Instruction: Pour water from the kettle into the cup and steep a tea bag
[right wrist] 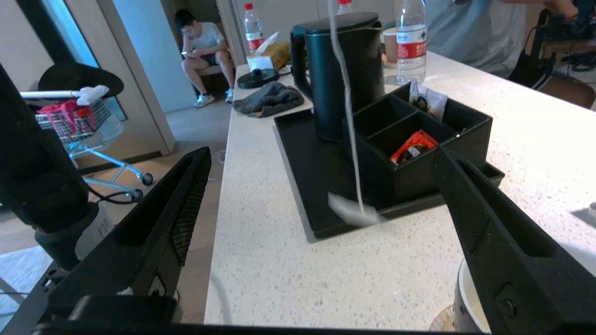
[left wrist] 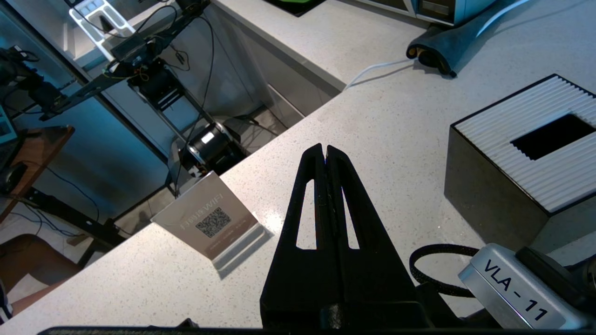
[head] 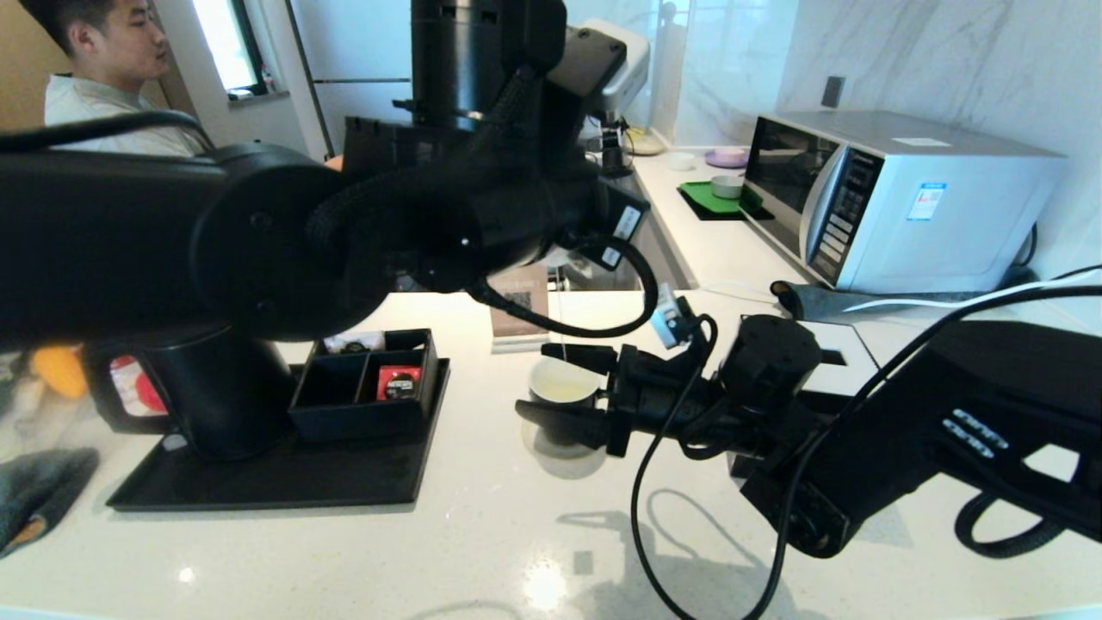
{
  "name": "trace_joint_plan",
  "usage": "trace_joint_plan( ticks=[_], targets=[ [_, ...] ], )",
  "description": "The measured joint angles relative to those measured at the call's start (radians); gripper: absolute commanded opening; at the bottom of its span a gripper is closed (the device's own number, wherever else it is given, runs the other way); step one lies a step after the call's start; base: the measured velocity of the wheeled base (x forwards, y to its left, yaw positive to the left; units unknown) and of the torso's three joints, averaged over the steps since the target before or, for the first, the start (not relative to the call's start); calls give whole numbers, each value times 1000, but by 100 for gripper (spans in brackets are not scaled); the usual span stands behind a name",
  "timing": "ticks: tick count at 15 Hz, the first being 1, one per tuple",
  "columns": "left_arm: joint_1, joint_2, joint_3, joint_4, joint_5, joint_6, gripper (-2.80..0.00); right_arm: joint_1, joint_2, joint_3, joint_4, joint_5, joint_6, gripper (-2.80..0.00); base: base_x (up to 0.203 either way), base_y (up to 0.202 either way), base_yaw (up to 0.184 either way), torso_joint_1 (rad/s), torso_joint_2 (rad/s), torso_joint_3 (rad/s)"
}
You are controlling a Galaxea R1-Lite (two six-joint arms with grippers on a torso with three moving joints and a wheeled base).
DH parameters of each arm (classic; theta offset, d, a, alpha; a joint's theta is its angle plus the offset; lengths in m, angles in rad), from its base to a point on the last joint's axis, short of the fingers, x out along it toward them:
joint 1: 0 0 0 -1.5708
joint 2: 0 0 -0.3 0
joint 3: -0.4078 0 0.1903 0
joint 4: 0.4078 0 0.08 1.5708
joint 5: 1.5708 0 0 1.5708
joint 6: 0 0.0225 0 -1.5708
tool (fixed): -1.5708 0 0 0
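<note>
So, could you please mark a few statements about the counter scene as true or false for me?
1. The right gripper is open, with a finger on either side of the cup. True.
2. The kettle stands on the bare counter beside the microwave. False: it stands on the black tray, next to the organiser box.
3. The left gripper is shut. True.
4. The red sachet lies in the cup. False: it sits in a compartment of the organiser box.
5. The tea bag hangs on a thin pale string. True.
</note>
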Motion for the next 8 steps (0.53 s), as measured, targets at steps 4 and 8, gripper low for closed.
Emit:
trace_joint_plan(
  ticks=[4, 8],
  targets=[
    [0, 0, -1, 0, -2, 0, -280, 3, 7, -11, 0, -1, 3, -280, 0, 0, 0, 0, 0, 0],
    [1, 0, -1, 0, -2, -1, -280, 5, 10, -12, 0, 0, 11, -280, 0, 0, 0, 0, 0, 0]
  ],
)
